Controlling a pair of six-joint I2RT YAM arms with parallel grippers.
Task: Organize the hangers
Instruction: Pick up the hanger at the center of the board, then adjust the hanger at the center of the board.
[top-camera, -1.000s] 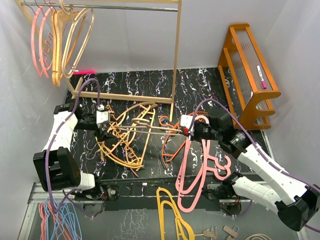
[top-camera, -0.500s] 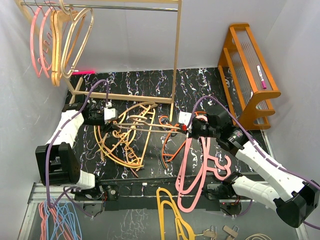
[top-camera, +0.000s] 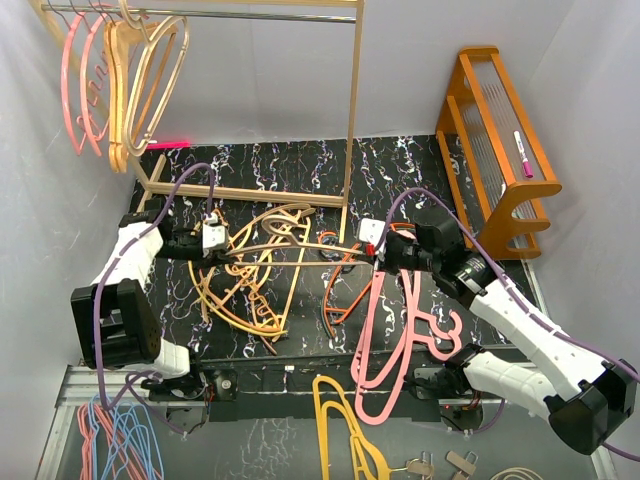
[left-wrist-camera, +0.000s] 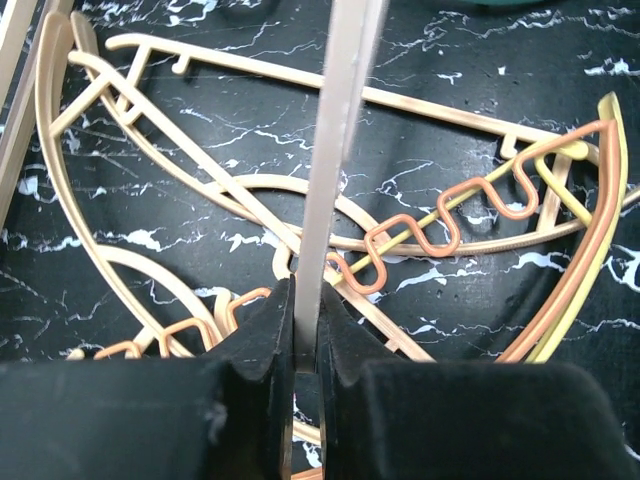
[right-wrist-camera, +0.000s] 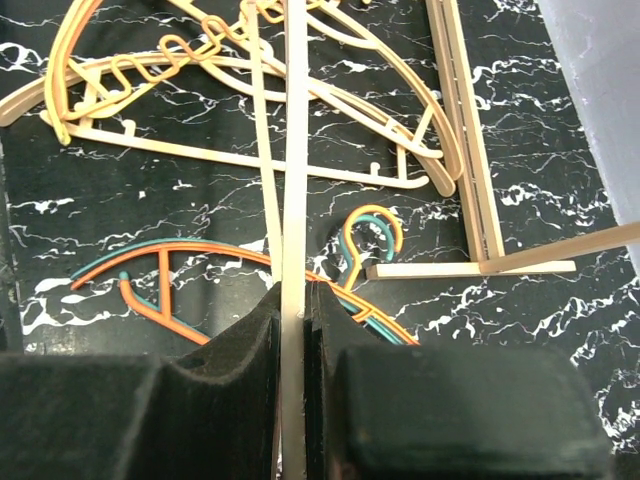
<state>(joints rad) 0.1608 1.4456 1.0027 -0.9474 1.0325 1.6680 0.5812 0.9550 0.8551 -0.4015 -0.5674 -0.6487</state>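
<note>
Top view: we find the left gripper (top-camera: 228, 248) and right gripper (top-camera: 366, 252) each clamped on one pale hanger (top-camera: 300, 247), its long axis running finger to finger.
Left wrist: it points straight ahead of the closed fingers (left-wrist-camera: 265, 330), over loose hangers (left-wrist-camera: 420, 235).
Right wrist: likewise, fingers (right-wrist-camera: 250, 330) pinching it.

Overhead view faces down; both close wrist views share the tan hanger (left-wrist-camera: 338, 130).

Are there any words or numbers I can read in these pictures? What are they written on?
No text can be read in any view.
The marker lying on the orange rack may carry print, but it is too small to tell.
</note>
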